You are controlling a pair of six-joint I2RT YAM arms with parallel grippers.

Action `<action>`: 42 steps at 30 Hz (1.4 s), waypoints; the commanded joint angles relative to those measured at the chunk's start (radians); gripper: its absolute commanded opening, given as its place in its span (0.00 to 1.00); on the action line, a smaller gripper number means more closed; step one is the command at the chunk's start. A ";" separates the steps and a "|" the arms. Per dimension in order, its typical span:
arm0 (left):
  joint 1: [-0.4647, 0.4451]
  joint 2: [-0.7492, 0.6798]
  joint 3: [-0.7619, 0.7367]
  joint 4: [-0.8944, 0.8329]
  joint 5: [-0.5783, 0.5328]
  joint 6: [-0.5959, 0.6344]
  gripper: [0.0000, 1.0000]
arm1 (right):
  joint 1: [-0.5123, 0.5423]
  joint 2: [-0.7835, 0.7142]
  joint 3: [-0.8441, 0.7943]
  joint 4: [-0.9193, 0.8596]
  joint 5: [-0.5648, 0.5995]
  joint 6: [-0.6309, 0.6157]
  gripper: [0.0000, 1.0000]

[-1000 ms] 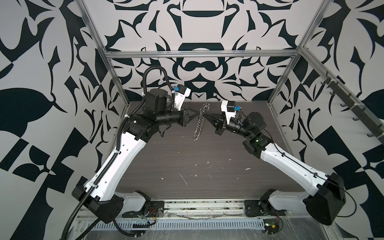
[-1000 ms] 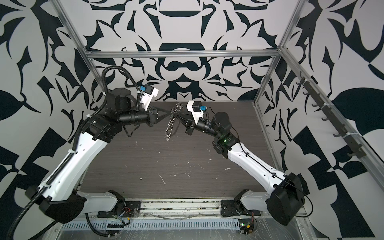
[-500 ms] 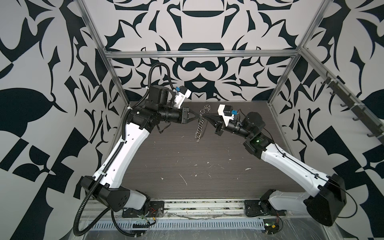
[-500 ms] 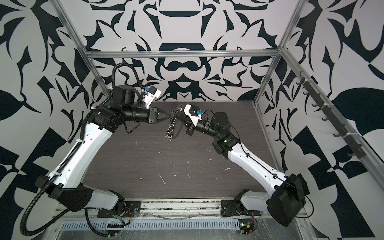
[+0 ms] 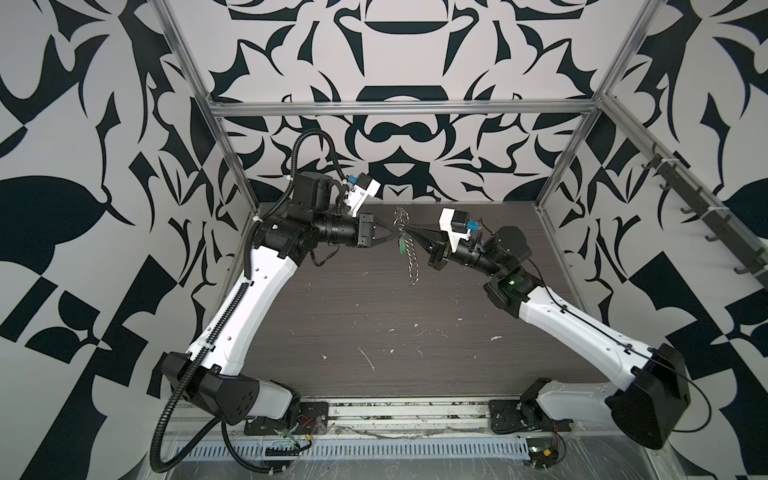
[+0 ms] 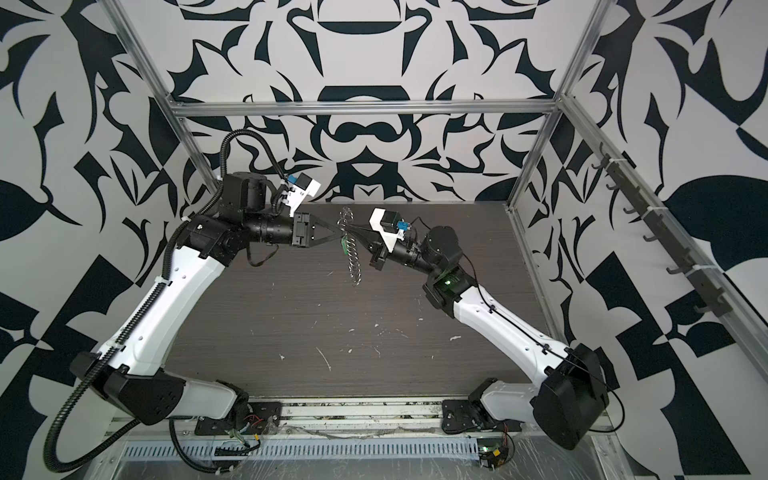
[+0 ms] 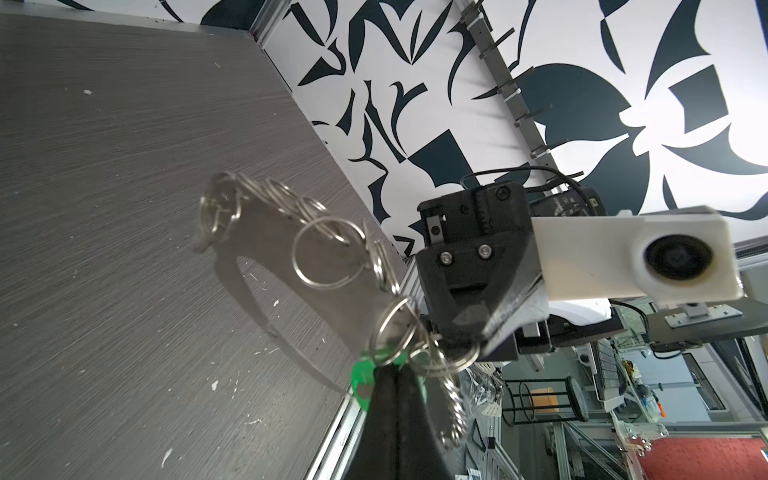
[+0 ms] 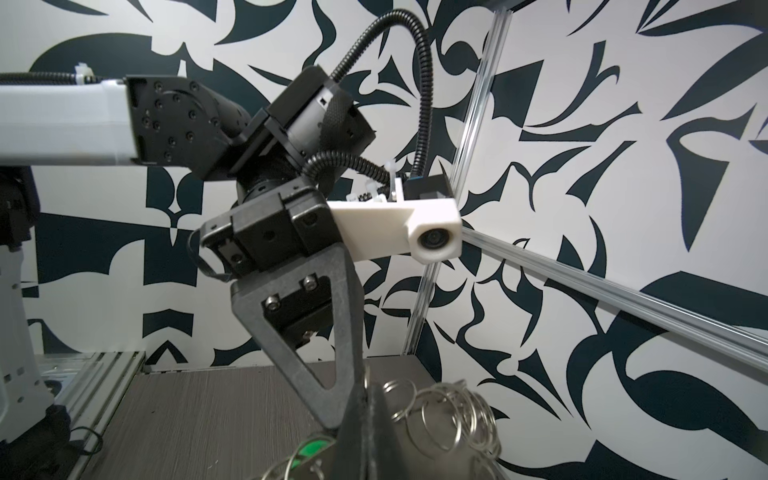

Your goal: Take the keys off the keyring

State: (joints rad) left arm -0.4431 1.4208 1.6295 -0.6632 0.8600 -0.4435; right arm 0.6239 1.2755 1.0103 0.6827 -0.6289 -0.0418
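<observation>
The keyring (image 5: 411,266) hangs in mid-air over the back of the table as a chain of silver split rings (image 7: 324,253), seen in both top views (image 6: 353,266). The keys show only as a bright green tag (image 5: 402,246) among the top rings; the dark key itself is hidden. My left gripper (image 7: 392,372) is shut with the green tag (image 7: 360,376) at its tips. My right gripper (image 8: 368,388) faces it tip to tip, shut on a silver ring of the keyring (image 8: 453,415). In a top view the left gripper (image 5: 392,233) and right gripper (image 5: 406,230) almost touch.
A dark wood-grain table (image 5: 374,324) with white flecks lies below. Aluminium frame posts (image 5: 561,166) and patterned walls close in the back and sides. A rail of hooks (image 5: 681,195) runs along the right wall.
The left arm has lifted its elbow and rolled its wrist, and its tips have edged right into the top rings. The right gripper has barely moved, but the hanging chain has turned, its lower end swinging to the right.
</observation>
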 commanded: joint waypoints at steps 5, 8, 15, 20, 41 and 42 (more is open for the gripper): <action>-0.005 0.004 -0.077 0.135 -0.058 -0.127 0.00 | 0.027 0.017 0.016 0.457 -0.004 0.163 0.00; -0.001 0.000 -0.040 0.068 -0.078 -0.085 0.00 | 0.028 0.000 -0.013 0.405 0.011 0.123 0.00; 0.041 -0.005 0.084 -0.230 -0.278 0.076 0.00 | 0.027 -0.107 -0.056 0.136 0.035 -0.047 0.00; 0.043 0.019 0.143 -0.266 -0.305 0.104 0.00 | 0.028 -0.126 -0.067 0.042 0.031 -0.078 0.00; 0.041 -0.016 0.138 -0.246 -0.357 0.122 0.00 | 0.027 -0.059 0.020 -0.200 0.025 -0.061 0.15; 0.043 -0.014 0.140 -0.251 -0.355 0.127 0.00 | 0.028 -0.058 0.030 -0.216 0.021 -0.069 0.16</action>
State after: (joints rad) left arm -0.4011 1.4288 1.7741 -0.9035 0.5072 -0.3340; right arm 0.6498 1.2190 0.9825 0.4763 -0.5888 -0.1078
